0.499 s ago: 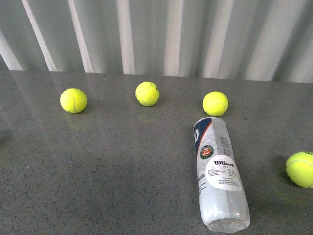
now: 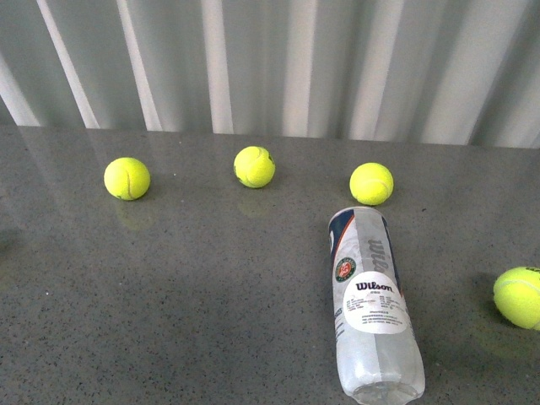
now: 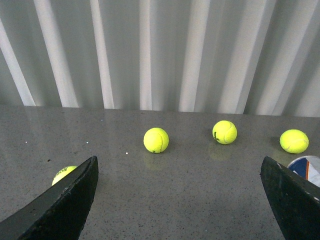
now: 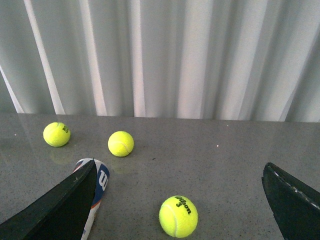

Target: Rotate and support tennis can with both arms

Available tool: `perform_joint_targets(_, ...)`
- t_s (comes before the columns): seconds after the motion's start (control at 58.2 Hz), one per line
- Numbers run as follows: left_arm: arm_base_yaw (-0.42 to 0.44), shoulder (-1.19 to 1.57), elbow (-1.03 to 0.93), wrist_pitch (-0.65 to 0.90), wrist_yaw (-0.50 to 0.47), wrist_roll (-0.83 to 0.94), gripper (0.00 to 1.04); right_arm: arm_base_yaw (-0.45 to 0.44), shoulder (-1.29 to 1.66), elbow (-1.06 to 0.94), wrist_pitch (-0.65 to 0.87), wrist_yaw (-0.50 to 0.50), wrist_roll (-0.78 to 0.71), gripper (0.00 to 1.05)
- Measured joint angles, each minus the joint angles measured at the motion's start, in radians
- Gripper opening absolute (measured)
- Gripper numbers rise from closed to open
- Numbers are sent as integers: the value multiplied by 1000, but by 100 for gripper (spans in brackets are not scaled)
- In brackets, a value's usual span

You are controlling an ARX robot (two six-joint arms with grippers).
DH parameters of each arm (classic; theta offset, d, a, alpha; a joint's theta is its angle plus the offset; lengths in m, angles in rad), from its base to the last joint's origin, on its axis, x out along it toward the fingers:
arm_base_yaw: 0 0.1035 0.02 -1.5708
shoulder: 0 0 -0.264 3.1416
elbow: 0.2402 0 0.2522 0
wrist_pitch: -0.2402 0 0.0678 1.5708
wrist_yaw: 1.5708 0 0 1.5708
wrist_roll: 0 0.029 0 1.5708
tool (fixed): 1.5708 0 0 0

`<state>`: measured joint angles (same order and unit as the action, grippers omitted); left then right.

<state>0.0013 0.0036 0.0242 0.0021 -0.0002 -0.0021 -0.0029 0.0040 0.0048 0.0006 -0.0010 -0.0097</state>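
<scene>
One tennis can (image 2: 369,304) lies on its side on the grey table (image 2: 194,295). It is on the right, near the robot. Its white Wilson label faces up. Its far end is near one ball but not touching it. Through the clear near end only grey shows.

There are five yellow-green tennis balls. Three sit in a row across the far side: left ball (image 2: 126,178), middle ball (image 2: 254,166), right ball (image 2: 371,183). The fourth ball (image 2: 517,297) is alone at the right edge, well apart from the can.

The left gripper (image 3: 180,162) has its two black fingers (image 3: 65,205) spread wide, holding nothing. The right gripper (image 4: 180,170) is also spread wide, and one finger (image 4: 55,207) is just beside the can's end.
</scene>
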Motion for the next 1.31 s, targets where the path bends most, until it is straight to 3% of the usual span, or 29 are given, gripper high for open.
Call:
perform_joint_targets(0.55,0,0,0,0,0,0,98,-4,13,7,-23,-19,-21,97)
perform_joint_targets(0.619,0,0,0,0,0,0,98,-16,153,117,-221,-129,-158,97)
perform_joint_targets(0.705,0,0,0,0,1,0,98,-50,358,254,-222,-209,-243,97)
perform_joint_targets(0.86,0,0,0,0,0,0,98,-174,711,542,-4,-138,-133,97)
perform_joint_targets(0.963,0,0,0,0,0,0,98,-200,949,703,-48,-77,12,97)
perform_joint_targets(1.066,0,0,0,-1,0,0,98,-162,1189,809,-125,-63,120,97)
perform_joint_targets(1.307,0,0,0,-1,0,0,98,85,1575,941,-259,-112,241,97)
